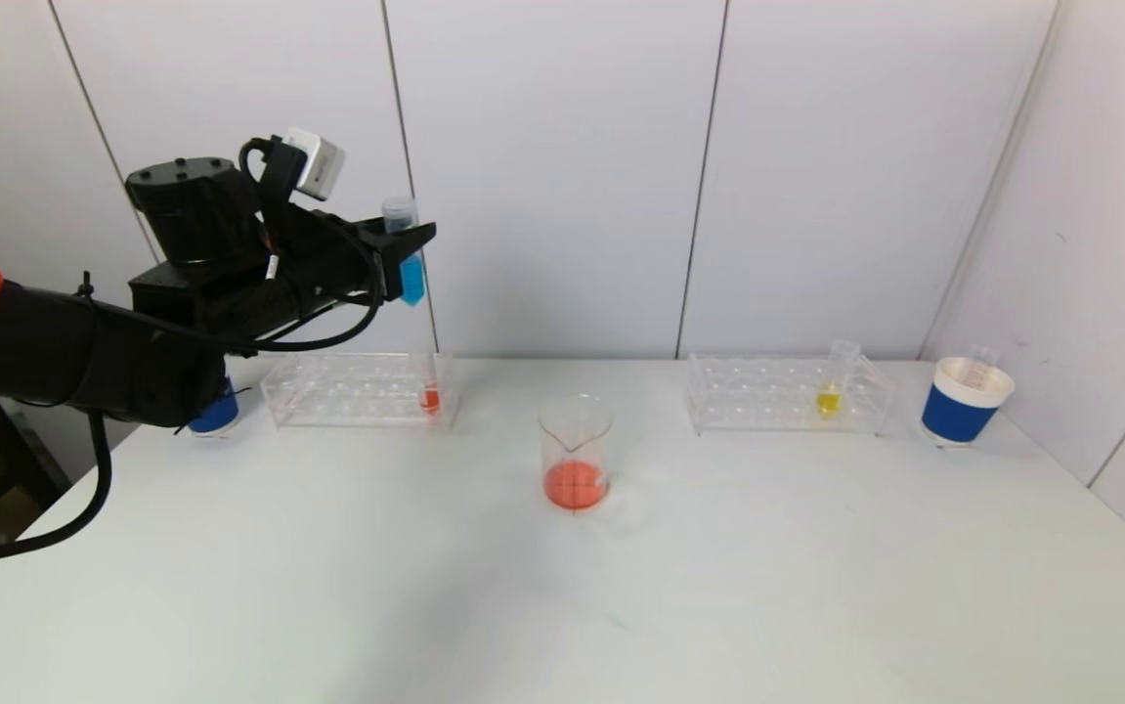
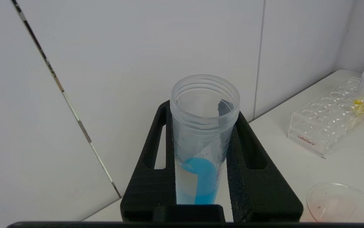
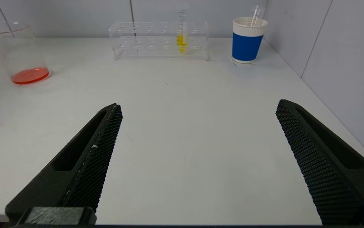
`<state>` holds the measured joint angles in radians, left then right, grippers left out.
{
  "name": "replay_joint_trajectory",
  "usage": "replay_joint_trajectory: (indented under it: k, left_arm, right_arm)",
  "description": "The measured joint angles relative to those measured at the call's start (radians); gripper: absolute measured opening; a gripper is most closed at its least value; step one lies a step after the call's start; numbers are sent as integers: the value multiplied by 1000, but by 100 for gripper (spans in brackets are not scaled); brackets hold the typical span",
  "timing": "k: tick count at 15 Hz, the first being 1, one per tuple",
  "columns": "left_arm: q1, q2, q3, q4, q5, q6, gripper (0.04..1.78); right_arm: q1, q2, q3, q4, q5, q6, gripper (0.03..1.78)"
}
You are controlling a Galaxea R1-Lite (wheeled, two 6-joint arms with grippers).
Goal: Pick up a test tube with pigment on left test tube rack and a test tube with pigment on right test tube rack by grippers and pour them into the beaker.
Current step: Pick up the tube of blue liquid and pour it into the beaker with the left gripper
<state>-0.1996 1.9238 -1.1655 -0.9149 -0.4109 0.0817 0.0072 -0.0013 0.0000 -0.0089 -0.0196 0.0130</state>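
Note:
My left gripper [image 1: 410, 240] is shut on a clear test tube with blue pigment [image 1: 409, 262] and holds it upright high above the left rack [image 1: 359, 389]; the tube also shows between the jaws in the left wrist view [image 2: 200, 142]. The left rack holds a tube with red pigment [image 1: 430, 397]. The beaker [image 1: 576, 464] stands mid-table with orange-red liquid in it. The right rack [image 1: 785, 394] holds a tube with yellow pigment [image 1: 829, 396], also seen in the right wrist view [image 3: 182, 41]. My right gripper [image 3: 197, 126] is open and empty, well above the table's near right part, out of the head view.
A blue-and-white paper cup [image 1: 965, 401] with a tube in it stands right of the right rack. Another blue cup [image 1: 215, 416] sits left of the left rack, partly behind my left arm. Walls close the table at the back and the right.

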Motion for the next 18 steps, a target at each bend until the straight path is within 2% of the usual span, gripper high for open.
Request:
replay_joint_trajectory:
  k: [3,9,13,18]
  left_arm:
    - [-33,32,-43,3,-6,24,47]
    - [-79,138,-98,4,-68,209,47]
    - [-135,182,-129,8,-96,227,47]
    - [-146,233,-199,49,-152,340,47]
  right_arm:
    - [0,0,0,0,0,0,177]
    - [0,0,0,0,0,0,177]
    - [0,0,0,0,0,0,177]
    - [0,0,0,0,0,0,177]
